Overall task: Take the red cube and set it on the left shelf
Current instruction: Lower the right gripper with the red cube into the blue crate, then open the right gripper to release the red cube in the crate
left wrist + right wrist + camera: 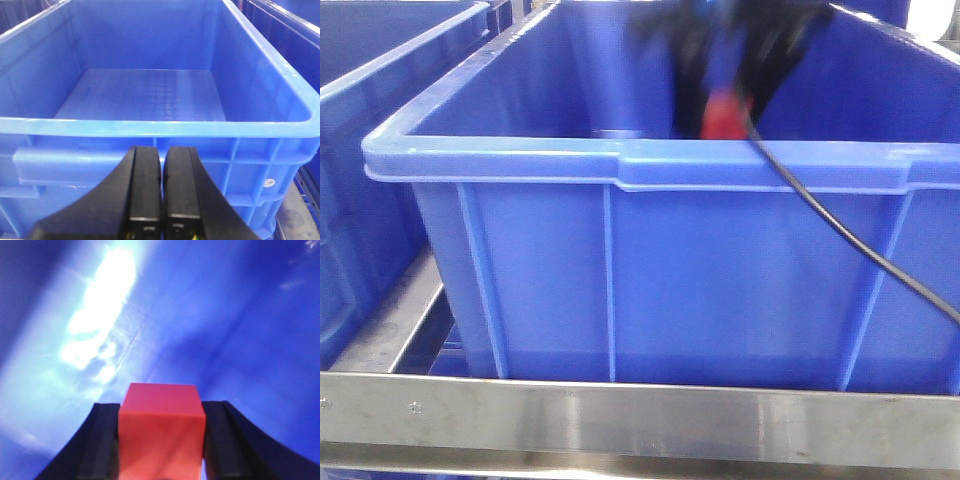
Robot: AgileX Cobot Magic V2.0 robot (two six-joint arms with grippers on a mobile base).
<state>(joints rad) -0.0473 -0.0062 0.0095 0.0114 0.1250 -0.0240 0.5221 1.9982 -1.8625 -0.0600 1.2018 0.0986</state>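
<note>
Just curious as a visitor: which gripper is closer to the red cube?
Right. The right gripper clamps the red cube in its jaws; the left gripper is shut and empty, outside a blue crate, with no cube in its view.

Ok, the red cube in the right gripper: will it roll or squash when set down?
The red cube should rest flat, not roll: flat faces, square edges. It seems rigid; the right gripper clamps both sides with no visible dent. Its smooth faces might slide on the blue crate.
</note>
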